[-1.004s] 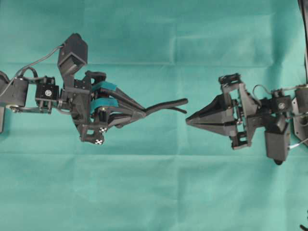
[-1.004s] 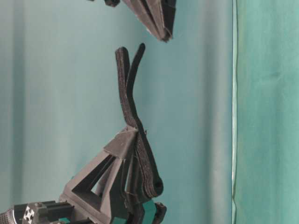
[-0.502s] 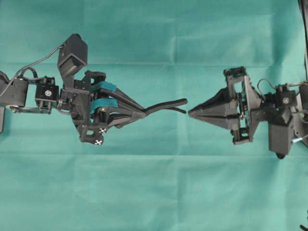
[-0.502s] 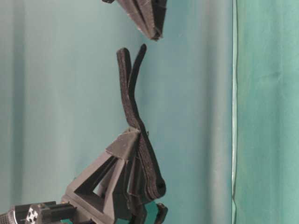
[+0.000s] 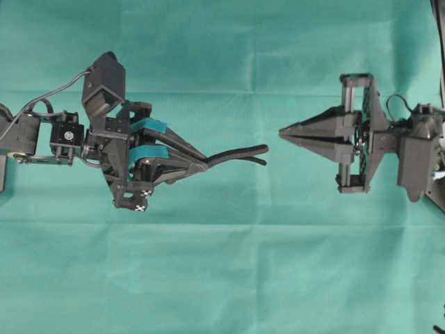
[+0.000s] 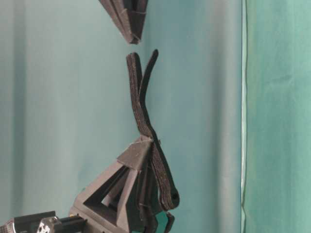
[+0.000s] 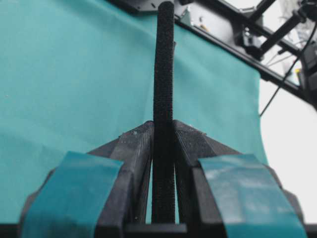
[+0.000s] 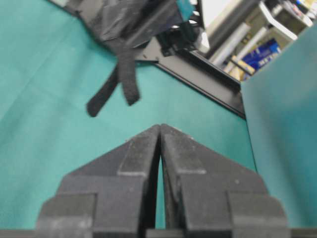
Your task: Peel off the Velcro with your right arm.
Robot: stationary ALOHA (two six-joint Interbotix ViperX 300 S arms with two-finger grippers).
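The Velcro (image 5: pixel 240 153) is a black strip held in the air and pointing right. Its free end splits into two splayed layers (image 6: pixel 141 97). My left gripper (image 5: pixel 207 163), the one with teal-taped fingers, is shut on the strip's middle, and the strip runs straight out between its fingertips (image 7: pixel 163 126). My right gripper (image 5: pixel 281 131), with plain black fingers, is shut with nothing in it. Its tip is a short gap right of the Velcro's free end and offset toward the far side. From the right wrist, the Velcro (image 8: pixel 126 74) hangs ahead, left of the shut right gripper (image 8: pixel 160 128).
Teal cloth (image 5: pixel 222 278) covers the whole table. A black frame rail (image 5: pixel 440 69) runs along the right edge. A teal backdrop panel (image 6: pixel 277 116) stands behind the arms, and shelves with clutter (image 8: pixel 257 49) lie beyond the table's edge.
My right gripper, still shut, has rolled at the wrist and swung toward the far side and slightly away from the Velcro's end. The left gripper and strip barely shifted.
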